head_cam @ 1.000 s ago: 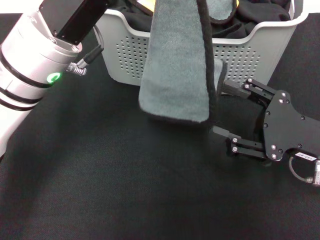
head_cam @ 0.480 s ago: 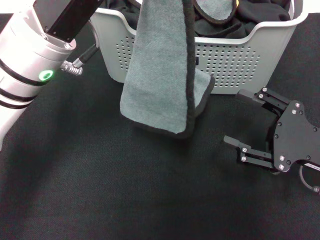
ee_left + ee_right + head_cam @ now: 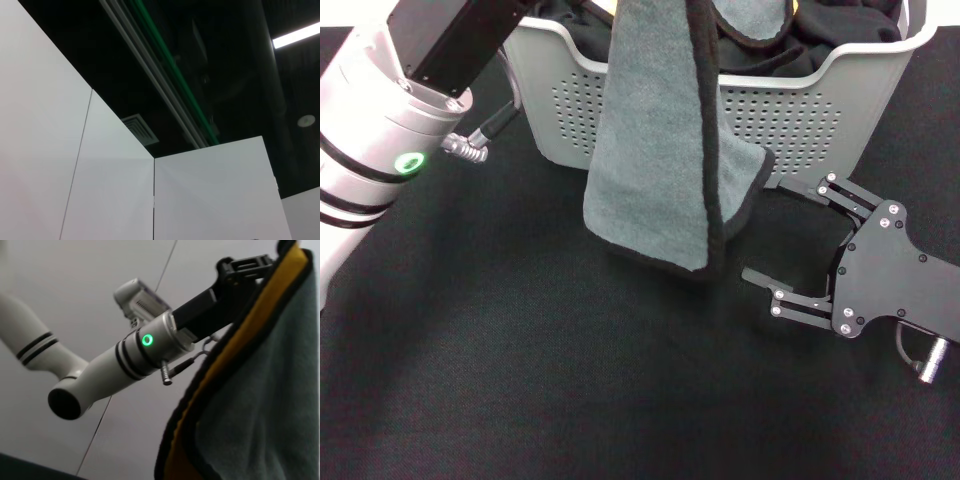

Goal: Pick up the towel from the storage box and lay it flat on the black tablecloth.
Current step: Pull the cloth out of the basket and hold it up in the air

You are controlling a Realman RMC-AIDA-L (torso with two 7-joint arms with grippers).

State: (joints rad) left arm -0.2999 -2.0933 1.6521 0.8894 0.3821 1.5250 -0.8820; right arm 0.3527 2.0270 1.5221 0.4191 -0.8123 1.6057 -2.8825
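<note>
Towel: grey-green fleece face toward the head camera, black edging; the right wrist view shows an orange-yellow face on its other side. It hangs folded lengthwise from above the top of the head view, draped in front of the near wall of the storage box, its lower edge well above the cloth and its lower right corner curling toward the right gripper.

Storage box: light grey plastic basket, perforated walls, at the far side of the scene. Dark fabric and another black-edged fold are visible inside.

Black tablecloth: matte black, covering the whole near area.

Left gripper: seen only in the right wrist view, raised high at the towel's top edge. It appears to be holding the towel up, but whether the fingers are pinching it cannot be told. The left arm's silver forearm, with a green light, enters from the far left.

Right gripper: well above the tablecloth, right of the towel's hanging corner, fingers spread wide and holding nothing; the far finger lies just beside the curled corner.

Step in hand, as judged: towel lifted clear of the box; the right gripper is lining up on a lower corner.

Next move, as judged: bring the spread fingers around that corner, close them, then draw both arms apart and lower the towel flat onto the tablecloth.
</note>
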